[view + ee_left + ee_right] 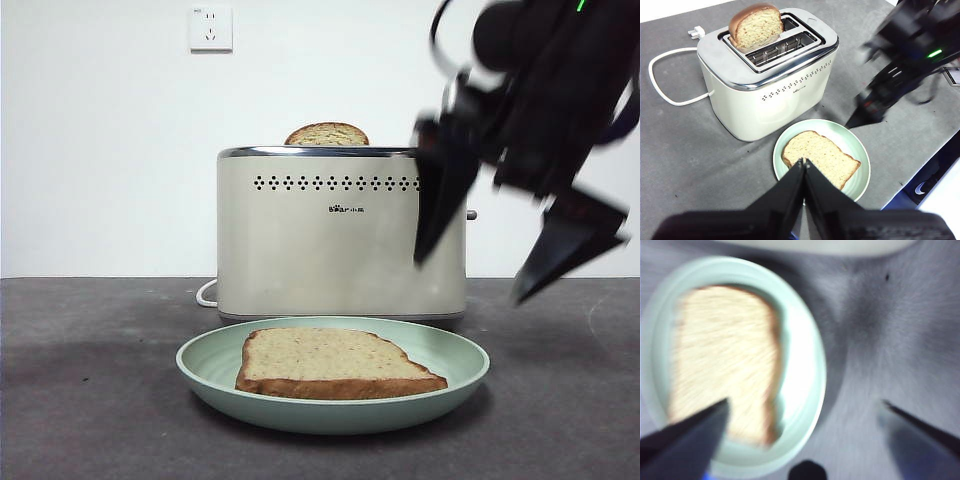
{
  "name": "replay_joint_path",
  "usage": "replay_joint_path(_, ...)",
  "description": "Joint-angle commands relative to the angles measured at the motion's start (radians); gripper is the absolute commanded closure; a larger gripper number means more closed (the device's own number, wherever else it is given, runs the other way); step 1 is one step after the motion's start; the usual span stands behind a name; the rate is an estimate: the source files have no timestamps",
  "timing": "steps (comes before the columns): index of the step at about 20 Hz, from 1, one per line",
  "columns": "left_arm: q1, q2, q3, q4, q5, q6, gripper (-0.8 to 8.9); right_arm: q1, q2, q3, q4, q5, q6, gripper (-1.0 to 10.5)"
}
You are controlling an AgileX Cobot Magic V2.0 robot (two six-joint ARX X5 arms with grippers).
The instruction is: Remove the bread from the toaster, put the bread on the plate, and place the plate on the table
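Starting at the left, your toaster (342,232) stood on the table (90,400) with its white cord (665,75) trailing behind it, and a second slice (327,134) poked up from one slot; the other slot looked empty. Just in front of the toaster, the plate (455,372) sat flat on the table, and the bread (335,365) lay flat on it, roughly centred. So, going by that layout, you had the bread out of the toaster and onto the plate, and the plate was already resting on the table; little or nothing seemed left, unless you meant the plate to go elsewhere. Your left gripper (804,161) hung high in the air, short of the plate, with its jaws pressed together, holding nothing. Further right, your right gripper (520,262) was in the air beside the toaster's lever end, blurred, jaws spread wide and empty.
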Motion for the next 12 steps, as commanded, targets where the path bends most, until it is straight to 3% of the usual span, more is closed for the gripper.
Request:
replay_joint_path(1,-0.003,-0.002,-0.002,0.005,-0.001,0.013,8.22,0.011,-0.137,-0.006,-0.085,-0.002,-0.062,4.1)
replay_joint_path(7,-0.003,-0.002,-0.002,0.0,0.003,0.013,8.22,0.111,-0.522,-0.006,-0.312,-0.004,-0.119,4.5)
replay_joint_path(12,-0.003,-0.002,-0.002,-0.035,0.003,0.013,8.22,0.158,-0.739,-0.006,-0.448,-0.102,-0.119,8.6)
